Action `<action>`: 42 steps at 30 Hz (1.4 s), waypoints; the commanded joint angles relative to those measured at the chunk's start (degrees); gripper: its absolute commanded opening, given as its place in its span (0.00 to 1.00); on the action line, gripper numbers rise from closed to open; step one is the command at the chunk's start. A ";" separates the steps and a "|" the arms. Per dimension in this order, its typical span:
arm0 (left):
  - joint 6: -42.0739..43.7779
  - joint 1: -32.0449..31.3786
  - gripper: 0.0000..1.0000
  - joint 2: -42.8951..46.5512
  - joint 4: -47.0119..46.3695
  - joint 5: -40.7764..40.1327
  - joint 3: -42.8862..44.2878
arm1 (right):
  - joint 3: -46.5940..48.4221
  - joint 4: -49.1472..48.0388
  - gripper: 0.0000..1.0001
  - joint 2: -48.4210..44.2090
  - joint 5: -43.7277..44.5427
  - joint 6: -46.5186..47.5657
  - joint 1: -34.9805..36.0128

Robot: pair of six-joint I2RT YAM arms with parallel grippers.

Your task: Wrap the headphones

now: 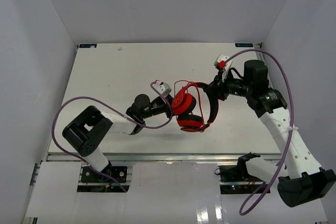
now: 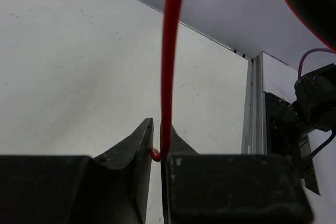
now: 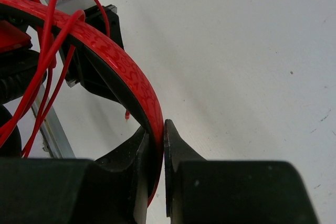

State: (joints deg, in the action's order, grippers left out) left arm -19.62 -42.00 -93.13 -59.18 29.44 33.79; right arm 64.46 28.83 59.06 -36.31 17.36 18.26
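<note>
While right gripper [image 3: 156, 130] clamps, headphones [image 1: 185, 103] face leftward

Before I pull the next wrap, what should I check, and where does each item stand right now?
1. Hold of the right gripper on the headband: ok, jaws shut on it.
2. Hold of the left gripper on the cable: ok, it is pinched between the fingers.
3. Cable runs straight up from the left gripper: ok in the left wrist view.
4. Turns already lying on the headband: ok, several strands cross it in the right wrist view.
5. Length of free cable, and where the plug is: cannot tell.
6. Earcups off the table: ok.
</note>
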 commanded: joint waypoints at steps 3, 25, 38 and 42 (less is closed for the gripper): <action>-7.26 0.25 0.10 -1.54 -13.85 1.92 -4.27 | 4.21 -1.87 0.08 0.93 0.45 -6.39 -1.24; -18.79 -4.58 0.00 -13.19 -34.76 -8.77 -9.77 | -2.84 -15.85 0.08 11.96 22.19 -28.78 -1.48; -17.06 -4.59 0.03 -9.62 -27.50 -11.57 -11.03 | -3.70 -19.12 0.08 20.29 30.12 -32.66 -1.98; -15.25 -4.64 0.05 -7.48 -17.77 -10.75 -8.45 | -2.61 -20.51 0.08 23.49 33.26 -32.39 -1.56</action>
State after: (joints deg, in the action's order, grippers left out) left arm -37.20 -46.11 -104.55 -77.26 17.01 23.25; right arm 59.02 18.65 81.05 -9.42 -11.61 17.15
